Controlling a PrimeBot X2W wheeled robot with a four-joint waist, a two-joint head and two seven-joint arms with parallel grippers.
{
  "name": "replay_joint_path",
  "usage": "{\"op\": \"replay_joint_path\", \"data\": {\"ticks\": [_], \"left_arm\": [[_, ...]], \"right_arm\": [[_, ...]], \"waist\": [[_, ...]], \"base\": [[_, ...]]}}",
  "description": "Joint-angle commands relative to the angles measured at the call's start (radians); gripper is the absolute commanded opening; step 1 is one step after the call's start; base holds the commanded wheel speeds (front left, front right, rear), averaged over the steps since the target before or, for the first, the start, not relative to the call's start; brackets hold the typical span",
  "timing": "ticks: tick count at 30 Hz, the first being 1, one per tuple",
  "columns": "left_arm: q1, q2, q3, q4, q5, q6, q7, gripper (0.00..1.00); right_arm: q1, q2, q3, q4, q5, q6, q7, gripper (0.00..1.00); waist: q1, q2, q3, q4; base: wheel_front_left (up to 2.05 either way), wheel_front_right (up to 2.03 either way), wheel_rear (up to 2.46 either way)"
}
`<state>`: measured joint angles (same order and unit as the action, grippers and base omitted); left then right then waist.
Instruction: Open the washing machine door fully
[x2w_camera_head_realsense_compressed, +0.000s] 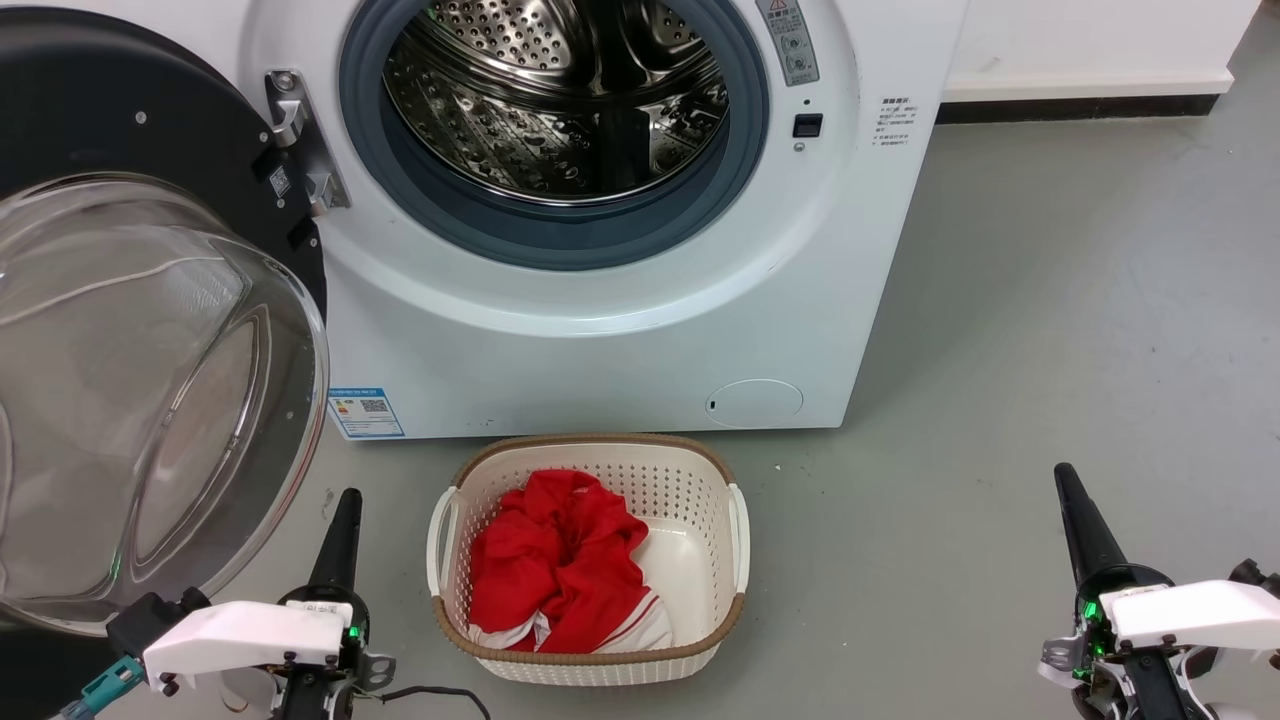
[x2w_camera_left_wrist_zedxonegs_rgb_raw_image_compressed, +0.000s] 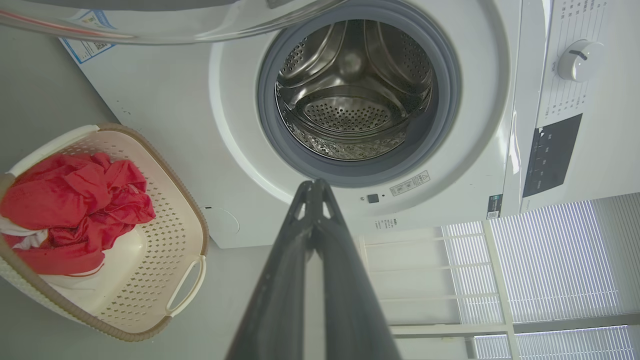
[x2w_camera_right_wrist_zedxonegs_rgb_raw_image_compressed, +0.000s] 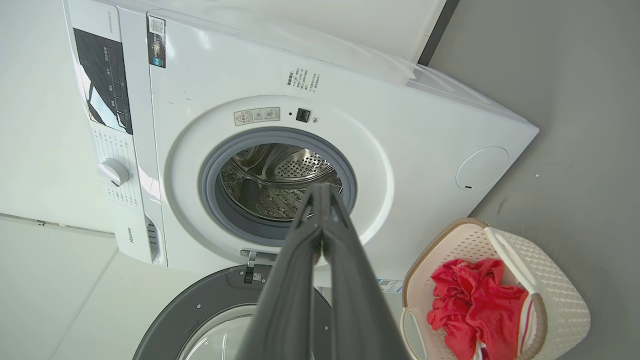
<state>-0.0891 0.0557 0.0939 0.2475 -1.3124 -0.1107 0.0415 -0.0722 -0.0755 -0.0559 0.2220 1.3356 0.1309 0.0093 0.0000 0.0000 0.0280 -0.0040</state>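
Observation:
The white washing machine (x2w_camera_head_realsense_compressed: 600, 340) stands ahead with its steel drum (x2w_camera_head_realsense_compressed: 560, 100) exposed inside the grey gasket. Its door (x2w_camera_head_realsense_compressed: 130, 150) is swung wide out on the hinge at the left, the clear glass bowl (x2w_camera_head_realsense_compressed: 130, 400) bulging toward me. The same door (x2w_camera_right_wrist_zedxonegs_rgb_raw_image_compressed: 200, 310) lies below the opening in the right wrist view. My left gripper (x2w_camera_head_realsense_compressed: 346, 500) is low at the left, just right of the bowl, shut and holding nothing (x2w_camera_left_wrist_zedxonegs_rgb_raw_image_compressed: 314, 186). My right gripper (x2w_camera_head_realsense_compressed: 1064, 475) is low at the right over bare floor, also shut and holding nothing (x2w_camera_right_wrist_zedxonegs_rgb_raw_image_compressed: 321, 189).
A white basket with a brown rim (x2w_camera_head_realsense_compressed: 590, 655) holds red cloth (x2w_camera_head_realsense_compressed: 555, 560) on the grey floor directly before the machine, between my two grippers. A white wall with a dark skirting (x2w_camera_head_realsense_compressed: 1080, 105) runs behind at the right.

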Motion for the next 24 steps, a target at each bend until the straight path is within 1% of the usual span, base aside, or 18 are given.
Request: {"op": "replay_joint_path", "data": {"ticks": [1, 24], "left_arm": [[-0.02, 0.0, 0.003, -0.008, -0.026, -0.005, 0.008, 0.0], [-0.021, -0.004, 0.016, -0.005, -0.21, -0.017, 0.053, 0.0]], "right_arm": [[-0.017, -0.005, -0.004, -0.002, 0.027, 0.0, 0.007, 0.0], [-0.034, 0.0, -0.019, 0.015, 0.213, 0.0, 0.057, 0.0]], "waist": [[0.0, 0.0, -0.001, 0.0], [0.0, 0.0, -0.016, 0.003]], "base": [[0.0, 0.0, 0.0], [0.0, 0.0, 0.0]]}}
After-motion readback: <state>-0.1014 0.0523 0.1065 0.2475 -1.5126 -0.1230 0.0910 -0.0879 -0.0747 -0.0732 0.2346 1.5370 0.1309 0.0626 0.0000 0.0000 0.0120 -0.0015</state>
